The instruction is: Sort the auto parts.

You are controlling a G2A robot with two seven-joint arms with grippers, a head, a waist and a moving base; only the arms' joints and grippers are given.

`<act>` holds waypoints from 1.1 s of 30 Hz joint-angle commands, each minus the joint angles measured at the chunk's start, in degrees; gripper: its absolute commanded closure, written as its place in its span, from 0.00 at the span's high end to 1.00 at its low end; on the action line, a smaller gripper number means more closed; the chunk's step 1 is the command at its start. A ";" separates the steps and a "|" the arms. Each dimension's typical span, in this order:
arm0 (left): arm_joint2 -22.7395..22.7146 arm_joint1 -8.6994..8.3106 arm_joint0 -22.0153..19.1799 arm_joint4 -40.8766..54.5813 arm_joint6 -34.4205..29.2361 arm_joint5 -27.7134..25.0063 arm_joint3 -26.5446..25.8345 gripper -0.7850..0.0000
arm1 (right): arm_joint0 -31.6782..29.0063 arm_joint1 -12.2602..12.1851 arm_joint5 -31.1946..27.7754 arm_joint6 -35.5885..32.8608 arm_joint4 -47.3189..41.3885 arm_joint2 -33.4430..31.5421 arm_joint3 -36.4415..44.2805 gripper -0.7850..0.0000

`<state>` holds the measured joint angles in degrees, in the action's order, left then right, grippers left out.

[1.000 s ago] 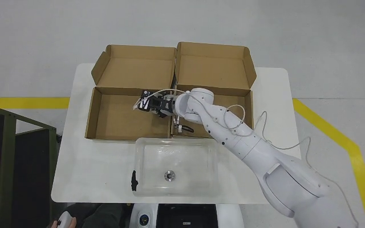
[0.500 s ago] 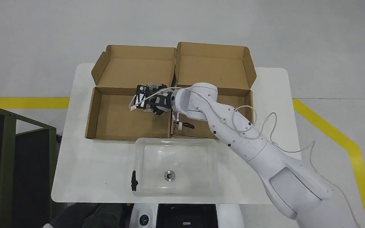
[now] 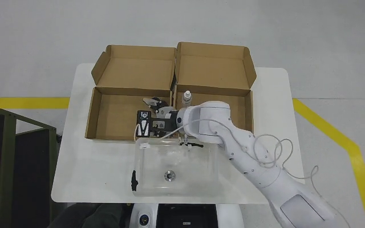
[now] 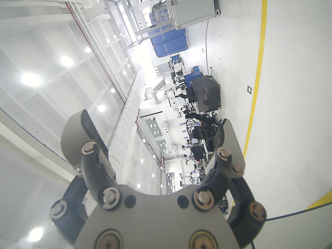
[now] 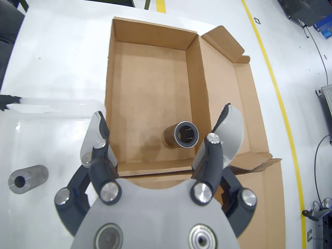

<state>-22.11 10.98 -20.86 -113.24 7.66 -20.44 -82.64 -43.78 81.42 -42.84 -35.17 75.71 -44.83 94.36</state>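
Observation:
A dark cylindrical bearing [image 5: 181, 137] lies on the floor of the left cardboard box [image 5: 145, 84], in its far right corner [image 3: 153, 103]. My right gripper [image 5: 163, 113] hangs open and empty above the box, a little short of the bearing; from above it sits over the box's front part [image 3: 144, 124], by the clear bin. A short metal cylinder [image 5: 27, 179] with a bore rests in the clear plastic bin [image 3: 149, 170], near its middle [image 3: 169, 175]. My left gripper [image 4: 154, 125] is open, empty, and pointed about level out into the room.
A second open cardboard box [image 3: 239, 105] stands to the right of the first and holds a small white part [image 3: 186, 97]. Both lids are folded back at the far side. A black piece [image 3: 134, 181] sits at the bin's left edge. White table [image 3: 80, 165] lies bare at the left.
My right gripper has drawn back from the far part of the left box to its front edge, near the bin. The bearing now lies uncovered in the box.

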 commanded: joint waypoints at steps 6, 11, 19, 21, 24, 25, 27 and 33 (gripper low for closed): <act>0.00 0.00 0.00 0.00 0.00 0.00 0.00 1.00 | -7.02 -1.84 -3.29 -2.44 1.68 -1.75 8.34 0.91; 0.00 0.00 0.00 0.00 0.00 0.00 0.00 1.00 | -10.50 -2.86 -4.65 -2.90 2.25 -3.19 12.61 0.91; 0.00 0.00 0.00 0.00 0.00 0.00 0.00 1.00 | -14.65 -4.29 -7.72 -1.90 5.35 -4.32 16.25 0.92; 0.00 0.00 0.00 0.00 0.00 0.00 0.00 1.00 | -15.74 -4.61 -8.20 -1.33 5.93 -4.51 16.75 0.92; 0.00 0.00 0.00 0.00 0.00 0.00 0.00 1.00 | -17.28 -5.09 -9.02 -0.89 6.75 -4.77 17.26 0.92; 0.00 0.00 0.00 0.00 0.00 0.00 0.00 1.00 | -17.82 -5.26 -9.29 -0.84 7.05 -4.81 17.35 0.92; 0.00 0.00 0.00 0.00 0.00 0.00 0.00 1.00 | -18.83 -5.58 -9.73 -0.53 7.51 -5.00 17.43 0.91; 0.00 0.00 0.00 0.00 0.00 0.00 0.00 1.00 | -21.59 -6.49 -10.90 0.74 9.10 -5.39 17.11 0.90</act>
<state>-22.11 10.98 -20.86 -113.24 7.66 -20.44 -82.64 -65.03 75.04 -53.61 -34.66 84.57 -50.23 111.62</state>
